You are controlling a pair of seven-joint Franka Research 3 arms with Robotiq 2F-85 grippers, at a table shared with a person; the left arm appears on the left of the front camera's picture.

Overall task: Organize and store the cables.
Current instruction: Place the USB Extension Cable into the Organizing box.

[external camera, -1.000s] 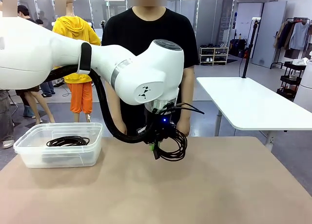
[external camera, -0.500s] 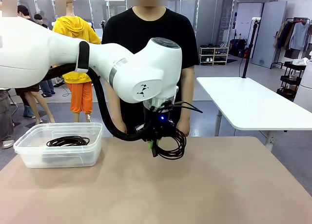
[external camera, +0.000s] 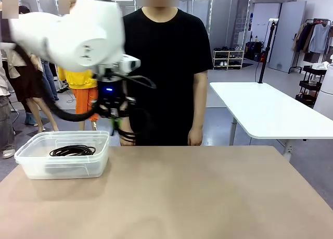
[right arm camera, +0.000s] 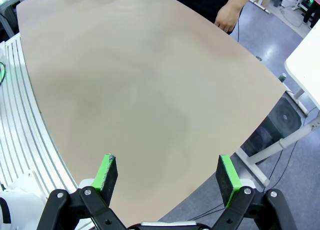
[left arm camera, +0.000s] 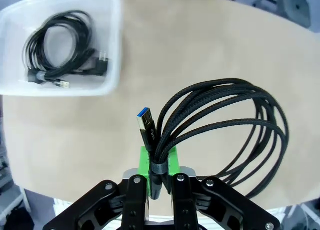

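1. Cable [left arm camera: 220, 125] hangs as a black braided coil from my left end effector [left arm camera: 159, 182], which pinches it at its bound neck between the green pads [left arm camera: 172, 164].
2. Its blue-tipped USB plug [left arm camera: 145, 121] sticks up just beside the pinched spot, and the loops fan out to one side over the tan surface [left arm camera: 200, 44].
3. From the front, my left end effector [external camera: 117, 125] is raised above the surface [external camera: 208, 197], just beside the near end of the bin [external camera: 31, 166] and higher than its rim; the coil [external camera: 134, 128] is hard to make out against the person's black shirt [external camera: 166, 67].
4. The clear plastic bin sits at the left side of the surface, and a second cable [external camera: 73, 150] lies coiled flat inside it.
5. My left wrist view shows that bin [left arm camera: 112, 49] well apart from the held coil, with the stored cable [left arm camera: 62, 47] and its small plug ends resting on the bottom.
6. My right end effector [right arm camera: 167, 174] is spread wide with nothing between its pads, poised over a bare stretch of surface [right arm camera: 125, 79].
7. The person stands at the far edge with arms down, one hand [right arm camera: 227, 14] near the surface's rim.
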